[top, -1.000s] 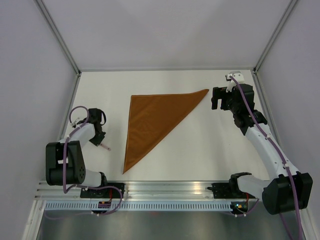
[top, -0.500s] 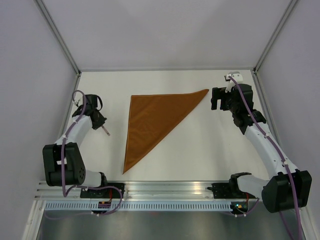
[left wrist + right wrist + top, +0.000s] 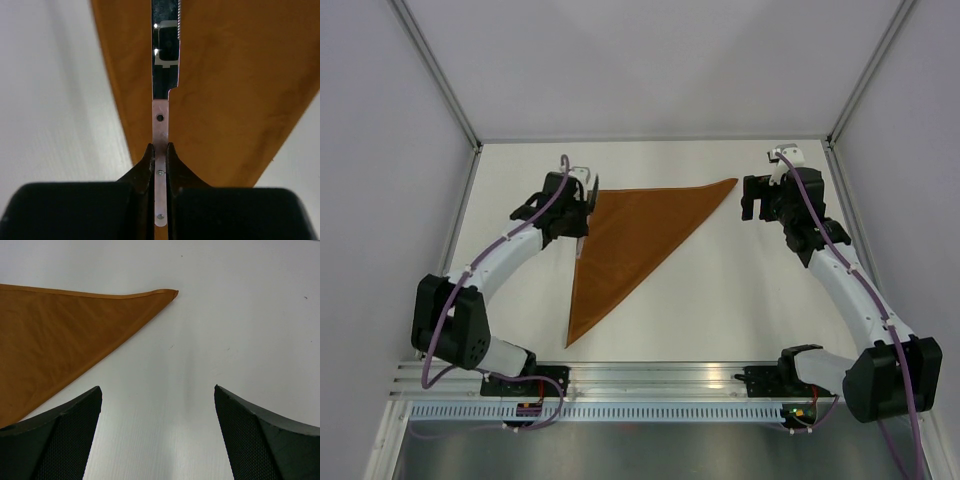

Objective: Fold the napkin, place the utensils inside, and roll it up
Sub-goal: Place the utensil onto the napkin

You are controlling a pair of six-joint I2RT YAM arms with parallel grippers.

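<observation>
At the middle of the table [image 3: 720, 290] in the top view, the napkin [image 3: 625, 235] is laid folded into a triangle, one tip pointing to the upper right and another to the lower left. Over its upper left corner the left gripper [image 3: 578, 215] is clamped on the copper-coloured handle of a knife [image 3: 161, 107], whose serrated blade is extended over the cloth along its left edge. The right gripper [image 3: 757, 197] is spread wide with nothing between its fingers, just beside the napkin's upper right tip.
</observation>
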